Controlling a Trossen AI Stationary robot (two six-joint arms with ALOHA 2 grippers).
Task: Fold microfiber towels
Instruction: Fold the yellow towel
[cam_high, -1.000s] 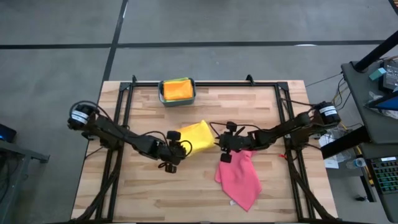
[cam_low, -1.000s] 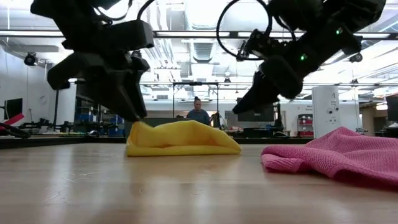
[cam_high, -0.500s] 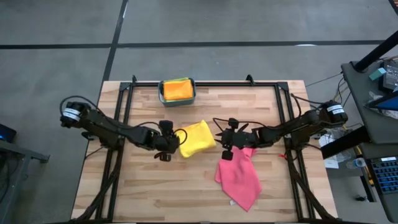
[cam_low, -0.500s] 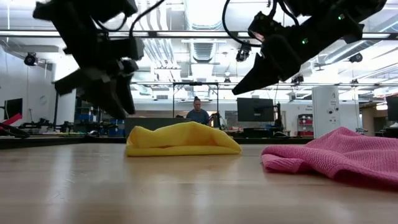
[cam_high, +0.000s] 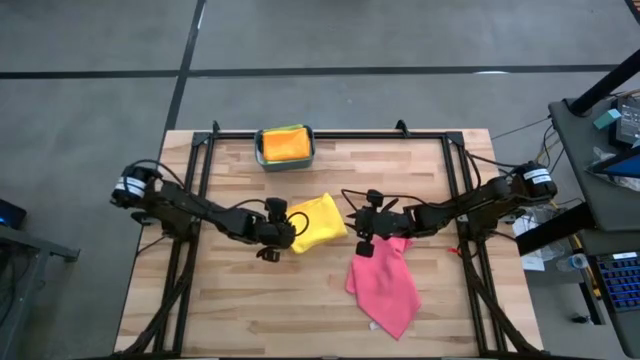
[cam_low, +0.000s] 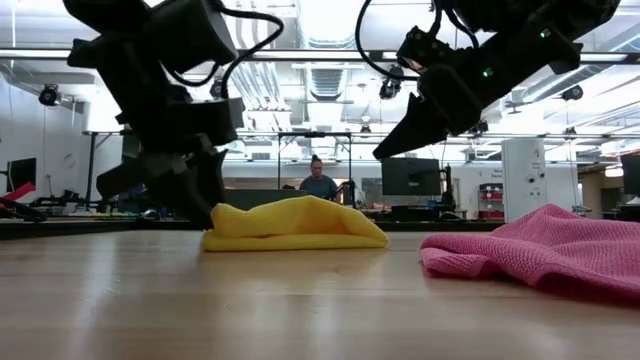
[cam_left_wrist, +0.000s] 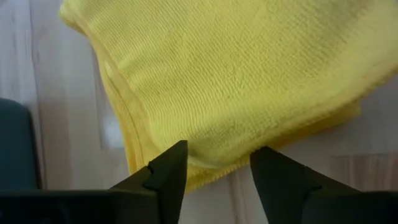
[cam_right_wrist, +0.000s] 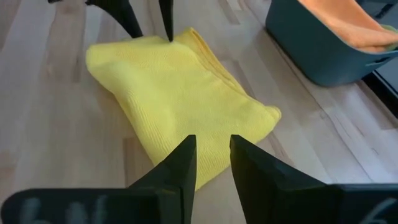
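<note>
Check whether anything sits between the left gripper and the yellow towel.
Nothing visible does. The left gripper is right at the edge of the folded yellow towel, its open fingers framing the towel's edge with only bare table below. The pink towel and the bin lie off to other sides.

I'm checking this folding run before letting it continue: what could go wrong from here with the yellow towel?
The left gripper sits open at the folded yellow towel's layered edge; closing there may pinch only some layers and pull the fold apart. The right gripper hovers just right of the same towel, close to the left one, so the two could collide. The pink towel lies crumpled right beside it and could get dragged along.
</note>
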